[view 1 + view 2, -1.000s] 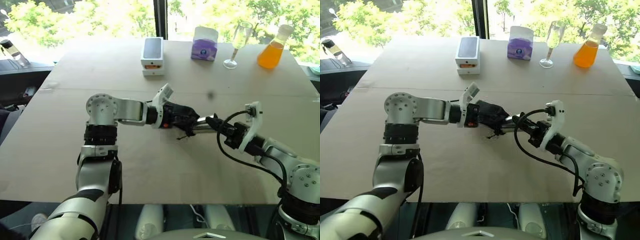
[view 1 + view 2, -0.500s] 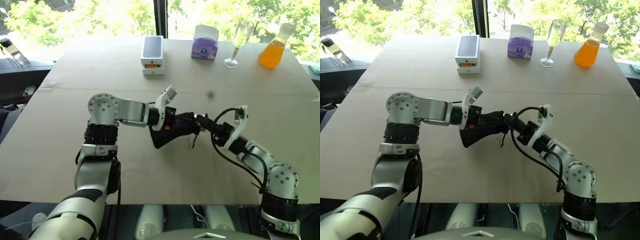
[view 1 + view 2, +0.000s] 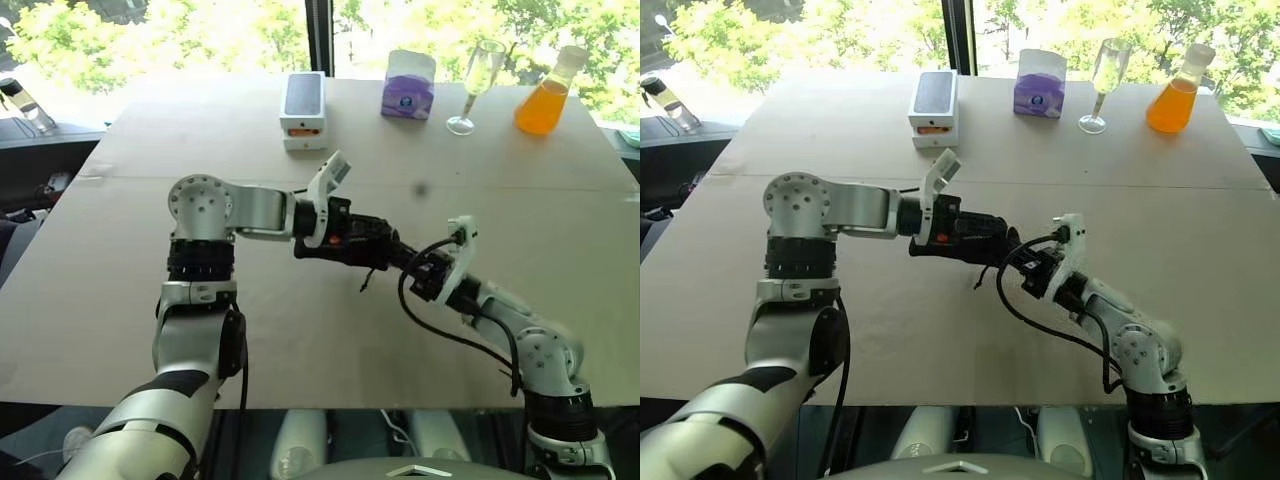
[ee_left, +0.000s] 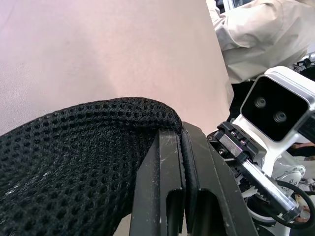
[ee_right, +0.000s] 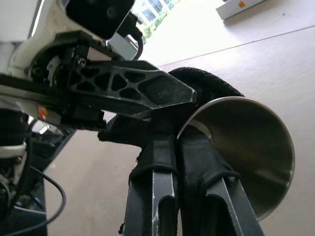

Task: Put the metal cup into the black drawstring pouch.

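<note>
- The left gripper (image 3: 385,247) is pinched shut on the edge of the soft black mesh drawstring pouch (image 3: 360,240). It holds the pouch up off the brown tabletop (image 3: 300,330), over the middle of it, so the bag's mouth faces the other arm.
- In the left wrist view, the two black fingers (image 4: 170,187) press flat together with the pouch's folded rim caught between them. I think this keeps the mouth from flopping closed.
- The right gripper (image 5: 179,147) is squeezed shut on the rim of the small shiny silver metal cup (image 5: 246,147). One finger looks to be inside the cup and one outside, so the cup cannot slip.
- The cup is held on its side, right at the pouch's mouth and touching the black cloth. I cannot tell how far in it is. From the head camera the pouch and grippers hide it.
- A thin black cord (image 3: 367,280) hangs loose under the pouch. It could get in the way.
- Along the far edge of the tabletop stand a white-and-black phone box (image 3: 304,112), a purple tissue box (image 3: 408,87), a tall clear stemmed glass (image 3: 480,85) and a flask of orange liquid (image 3: 545,100). They are well apart from the work, so nothing gets knocked.
- A person in a pale jacket (image 4: 261,34) is beyond the tabletop's edge.
</note>
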Robot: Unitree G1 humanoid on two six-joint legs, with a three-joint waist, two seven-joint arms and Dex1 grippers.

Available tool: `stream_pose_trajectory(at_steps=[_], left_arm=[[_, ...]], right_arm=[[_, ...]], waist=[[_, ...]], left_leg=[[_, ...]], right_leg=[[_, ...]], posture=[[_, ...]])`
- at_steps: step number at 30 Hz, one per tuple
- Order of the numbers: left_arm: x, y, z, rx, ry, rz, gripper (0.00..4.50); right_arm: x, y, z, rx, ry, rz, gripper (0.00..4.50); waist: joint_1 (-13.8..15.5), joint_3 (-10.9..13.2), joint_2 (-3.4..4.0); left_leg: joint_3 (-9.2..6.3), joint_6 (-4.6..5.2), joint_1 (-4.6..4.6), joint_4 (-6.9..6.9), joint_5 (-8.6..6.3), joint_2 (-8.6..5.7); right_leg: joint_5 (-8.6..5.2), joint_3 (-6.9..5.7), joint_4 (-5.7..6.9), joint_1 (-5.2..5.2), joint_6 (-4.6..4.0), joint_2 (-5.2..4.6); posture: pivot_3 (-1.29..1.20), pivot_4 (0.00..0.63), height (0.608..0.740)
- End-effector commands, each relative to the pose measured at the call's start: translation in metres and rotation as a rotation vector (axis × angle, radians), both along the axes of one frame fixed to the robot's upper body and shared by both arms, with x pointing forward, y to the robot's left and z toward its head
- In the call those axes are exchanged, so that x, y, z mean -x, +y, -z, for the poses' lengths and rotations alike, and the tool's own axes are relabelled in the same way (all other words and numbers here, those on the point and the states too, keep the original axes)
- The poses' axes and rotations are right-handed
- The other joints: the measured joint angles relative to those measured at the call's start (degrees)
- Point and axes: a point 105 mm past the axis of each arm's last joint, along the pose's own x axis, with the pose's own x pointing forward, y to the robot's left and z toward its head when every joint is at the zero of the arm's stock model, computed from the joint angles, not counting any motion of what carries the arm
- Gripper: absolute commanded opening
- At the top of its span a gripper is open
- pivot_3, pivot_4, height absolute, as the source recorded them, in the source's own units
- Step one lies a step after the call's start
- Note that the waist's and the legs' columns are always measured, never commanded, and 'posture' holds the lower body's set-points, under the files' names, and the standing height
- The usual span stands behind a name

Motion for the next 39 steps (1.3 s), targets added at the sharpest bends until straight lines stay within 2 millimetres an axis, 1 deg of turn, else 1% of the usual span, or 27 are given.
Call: stream_pose_trajectory(at_steps=[1,2,4,5,6,8,10,15,18,21,23,25,27,29,31,33,35,37,39], left_arm=[[0.007,-0.01,-0.026,0.08,-0.065,0.079,0.0],[0.01,-0.01,-0.027,0.08,-0.074,0.094,0.0],[0.013,-0.009,-0.029,0.081,-0.084,0.116,0.0],[0.016,-0.007,-0.029,0.084,-0.088,0.127,0.0],[0.017,-0.005,-0.03,0.085,-0.093,0.134,0.0],[0.02,-0.002,-0.031,0.086,-0.1,0.142,0.0],[0.022,-0.001,-0.03,0.089,-0.098,0.154,0.0],[0.037,-0.009,-0.028,0.063,-0.133,0.245,0.0],[0.045,-0.01,-0.028,0.047,-0.154,0.289,0.0],[0.046,-0.009,-0.027,0.048,-0.16,0.289,0.0],[0.036,-0.009,-0.024,0.04,-0.145,0.24,0.0],[0.024,-0.008,-0.02,0.038,-0.12,0.178,0.0],[0.013,-0.007,-0.017,0.04,-0.091,0.123,0.0],[0.003,-0.005,-0.014,0.037,-0.058,0.068,0.0],[-0.003,-0.003,-0.013,0.032,-0.049,0.038,0.0],[-0.009,-0.005,-0.019,0.097,-0.03,0.015,0.0],[-0.012,-0.005,-0.02,0.099,-0.036,0.001,0.0],[-0.013,-0.01,-0.024,0.1,-0.059,0.008,0.0],[-0.011,-0.016,-0.027,0.099,-0.085,0.033,0.0]], right_arm=[[0.008,0.022,-0.004,0.027,-0.108,-0.112,0.07],[0.007,0.023,-0.004,0.004,-0.098,-0.116,0.07],[-0.001,0.021,-0.008,-0.105,-0.024,-0.097,0.07],[-0.007,0.015,-0.009,-0.163,0.023,-0.074,0.07],[-0.01,0.01,-0.007,-0.185,0.046,-0.057,0.07],[-0.013,0.005,-0.002,-0.184,0.065,-0.047,0.07],[-0.011,0.005,0.002,-0.157,0.072,-0.057,0.07],[-0.008,0.018,-0.005,-0.134,0.029,-0.114,0.07],[-0.01,0.024,-0.008,-0.128,0.018,-0.134,0.07],[-0.009,0.028,-0.011,-0.107,-0.019,-0.151,0.07],[-0.006,0.034,-0.023,-0.062,-0.145,-0.17,0.07],[0.002,0.043,-0.032,0.017,-0.281,-0.21,0.07],[0.011,0.052,-0.036,0.118,-0.42,-0.265,0.07],[0.016,0.059,-0.036,0.226,-0.552,-0.306,0.07],[0.016,0.063,-0.036,0.298,-0.645,-0.317,0.07],[0.013,0.063,-0.037,0.356,-0.73,-0.319,0.07],[0.009,0.063,-0.035,0.44,-0.828,-0.339,0.07],[0.004,0.062,-0.03,0.484,-0.846,-0.372,0.07],[-0.004,0.062,-0.026,0.471,-0.797,-0.376,0.07]], waist=[[0.01,0.0,0.0],[-0.03,0.0,0.0],[-0.03,0.0,0.0],[-0.06,0.01,0.0],[-0.06,0.01,0.0],[-0.06,0.01,0.01],[0.16,0.02,0.01],[-0.01,0.02,0.02],[-0.29,0.04,0.05],[-0.51,0.04,0.06],[-0.49,0.04,0.06],[-0.35,0.04,0.06],[-0.35,0.04,0.06],[-0.45,0.05,0.06],[-0.63,0.06,0.05],[-0.88,0.06,0.05],[-1.09,0.06,0.04],[-1.15,0.07,0.04],[-1.14,0.08,0.03]], left_leg=[[0.0,0.0,0.01,0.0,0.0,0.0],[-0.01,-0.01,0.0,0.0,0.0,0.01],[0.01,-0.01,0.01,0.0,0.01,0.02],[0.01,-0.01,0.01,0.0,0.01,0.02],[0.01,-0.02,0.02,0.0,0.01,0.03],[0.02,-0.02,0.02,0.02,0.01,0.04],[0.0,-0.02,0.01,0.02,0.01,0.02],[0.01,-0.02,0.01,0.02,0.01,0.02],[0.01,-0.02,0.02,0.02,0.01,0.03],[0.01,-0.02,0.03,0.02,0.01,0.03],[0.01,-0.02,0.03,0.03,0.01,0.03],[0.01,-0.02,0.01,0.06,0.01,0.0],[0.03,-0.02,0.02,0.08,0.01,-0.02],[0.02,-0.02,0.02,0.08,0.01,-0.01],[0.04,-0.02,0.01,0.08,0.01,-0.01],[0.04,-0.02,0.02,0.08,0.01,-0.01],[0.04,-0.03,0.01,0.08,0.02,0.0],[0.07,-0.03,0.01,0.09,0.02,-0.02],[0.05,-0.03,0.02,0.12,0.02,-0.01]], right_leg=[[0.0,0.0,0.0,0.0,0.0,0.0],[0.0,0.0,0.0,0.0,0.0,0.0],[0.0,0.0,0.02,0.0,0.0,0.0],[0.0,-0.01,0.02,0.0,-0.01,0.0],[0.01,0.0,0.04,0.0,-0.01,0.0],[0.01,-0.01,0.06,0.0,-0.02,-0.02],[0.01,-0.01,0.05,0.01,-0.02,-0.04],[0.01,0.02,0.06,0.0,-0.02,-0.03],[0.01,0.03,0.09,-0.01,-0.02,-0.02],[0.01,0.03,0.1,-0.01,-0.02,-0.01],[0.01,0.03,0.1,-0.01,-0.02,-0.02],[0.01,0.02,0.1,-0.01,-0.01,-0.03],[0.0,0.01,0.1,0.0,0.0,-0.03],[0.0,0.0,0.11,-0.01,0.0,-0.02],[0.0,0.01,0.13,-0.05,0.0,0.0],[0.0,0.0,0.13,-0.04,0.0,0.0],[0.0,0.0,0.12,-0.04,0.0,0.0],[0.01,0.02,0.12,-0.04,0.01,-0.03],[0.01,-0.02,0.12,-0.02,0.01,-0.03]], posture=[[0.0,0.15,0.737],[0.0,0.15,0.737],[0.0,0.15,0.737],[0.0,0.15,0.737],[0.0,0.15,0.737],[0.0,0.15,0.737],[0.0,0.15,0.737],[0.0,0.15,0.737],[0.0,0.15,0.737],[0.0,0.15,0.737],[0.0,0.15,0.737],[0.0,0.15,0.737],[0.0,0.15,0.737],[0.0,0.15,0.737],[0.0,0.15,0.737],[0.0,0.15,0.737],[0.0,0.15,0.737],[0.0,0.15,0.737],[0.0,0.15,0.737]])
